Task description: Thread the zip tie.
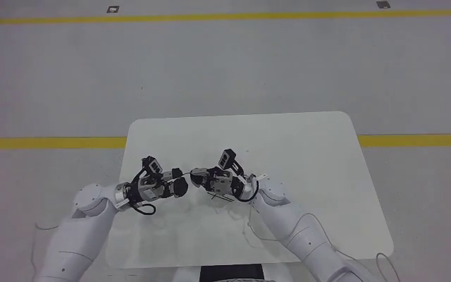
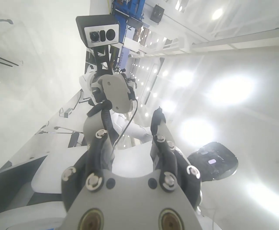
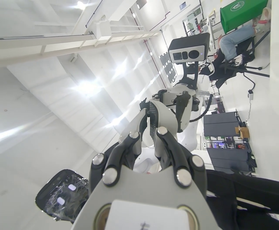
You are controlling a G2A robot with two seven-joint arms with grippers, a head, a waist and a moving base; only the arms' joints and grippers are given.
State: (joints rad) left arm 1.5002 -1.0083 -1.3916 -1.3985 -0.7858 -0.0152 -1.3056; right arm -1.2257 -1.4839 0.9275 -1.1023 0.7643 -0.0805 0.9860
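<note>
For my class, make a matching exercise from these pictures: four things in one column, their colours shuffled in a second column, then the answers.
Things:
1. zip tie
2. table
3. floor stripe
4. bin

Colours:
A. yellow
B. green
C. black
D. white

Pairs: 1-C, 2-D, 3-A, 4-B.
</note>
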